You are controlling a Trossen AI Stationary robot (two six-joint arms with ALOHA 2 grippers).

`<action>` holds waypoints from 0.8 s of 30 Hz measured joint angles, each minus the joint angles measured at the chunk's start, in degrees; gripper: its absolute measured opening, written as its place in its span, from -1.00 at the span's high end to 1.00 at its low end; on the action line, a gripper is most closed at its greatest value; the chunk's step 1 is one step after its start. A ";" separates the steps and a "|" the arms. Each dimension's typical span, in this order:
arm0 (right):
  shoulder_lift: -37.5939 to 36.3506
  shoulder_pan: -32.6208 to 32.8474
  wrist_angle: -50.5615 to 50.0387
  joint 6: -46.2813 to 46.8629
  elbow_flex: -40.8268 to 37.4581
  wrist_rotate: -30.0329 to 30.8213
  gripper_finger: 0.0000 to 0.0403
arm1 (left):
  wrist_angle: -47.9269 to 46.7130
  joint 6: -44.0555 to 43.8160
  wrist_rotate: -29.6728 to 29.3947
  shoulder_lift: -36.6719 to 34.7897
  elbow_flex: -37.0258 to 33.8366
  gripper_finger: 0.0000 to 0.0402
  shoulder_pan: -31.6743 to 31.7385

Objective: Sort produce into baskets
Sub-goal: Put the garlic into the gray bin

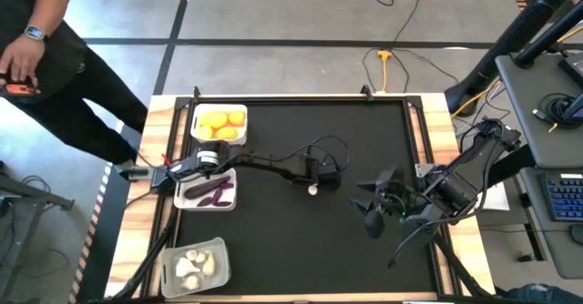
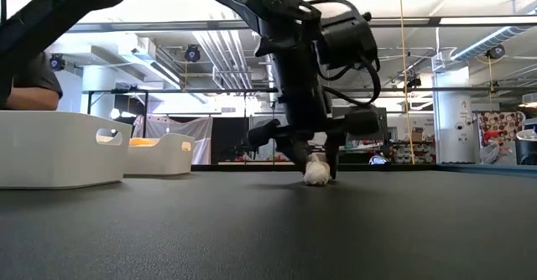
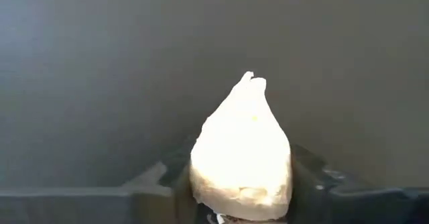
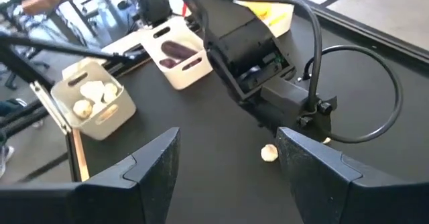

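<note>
A: Where's your garlic bulb now?

B: On the black counter, well to the right of the basket that already holds the other white bulbs. Your left gripper stands over it with the jaws open on either side, bulb between them and resting on the counter, so I'd judge you're set to close and lift.

A: Why the other baskets like that?

B: One kind each: the far white basket has the yellow fruits, the middle white basket the purple pieces.

A: And the right gripper?

B: Waiting farther right of the bulb, jaws open and empty. A person stands off the counter's far left corner.

A: Any labels?

B: No brand or writing you could read
</note>
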 joint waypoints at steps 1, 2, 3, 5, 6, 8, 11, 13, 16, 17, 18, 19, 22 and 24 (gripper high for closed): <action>0.00 0.00 -0.02 -0.83 0.00 -0.41 -0.18 | -0.19 1.46 0.44 -0.48 -0.01 0.34 -0.25; 0.00 0.00 0.02 -1.39 0.00 -0.72 -0.18 | -0.97 2.97 0.69 -1.09 0.08 0.42 -0.60; 0.00 0.02 -0.07 -2.32 0.00 -1.28 -0.18 | -1.88 4.33 0.65 -1.84 0.26 0.46 -1.04; -0.02 0.02 -0.04 -3.84 0.00 -2.66 -0.18 | -4.03 6.17 -0.46 -4.37 0.64 0.46 -2.07; -0.02 0.04 -0.15 -4.45 0.00 -3.39 -0.18 | -5.33 6.96 -1.66 -6.20 0.65 0.46 -2.87; -0.02 0.29 -0.31 -5.95 0.00 -4.50 -0.18 | -7.46 8.93 -4.59 -10.10 0.65 0.46 -4.66; -0.04 0.95 -0.28 -8.91 -0.10 -4.77 -0.18 | -12.84 11.49 -8.23 -16.19 0.65 0.40 -8.90; -0.04 1.30 -0.39 -11.47 -0.29 -4.81 -0.18 | -17.85 11.58 -9.26 -20.13 0.65 0.37 -12.38; -0.04 1.42 -0.28 -15.08 -1.09 -4.74 -0.18 | -27.05 11.13 -9.16 -25.06 0.65 0.38 -18.91; -0.06 1.42 -0.27 -16.23 -1.56 -4.59 -0.18 | -30.31 11.33 -7.62 -26.27 0.65 0.38 -21.32; -0.07 1.40 -0.24 -17.12 -2.16 -4.32 -0.18 | -33.71 10.76 -5.29 -27.15 0.65 0.38 -24.14; -0.07 1.39 -0.31 -17.75 -2.82 -4.32 -0.18 | -36.95 9.54 -2.13 -27.73 0.65 0.38 -26.99; -0.07 1.22 -0.28 -17.76 -5.09 -3.84 -0.18 | -45.20 2.33 8.96 -28.58 0.56 0.38 -35.32; -0.07 1.17 0.37 -15.86 -6.71 -2.84 -0.18 | -49.34 -2.44 14.51 -28.80 0.45 0.38 -40.13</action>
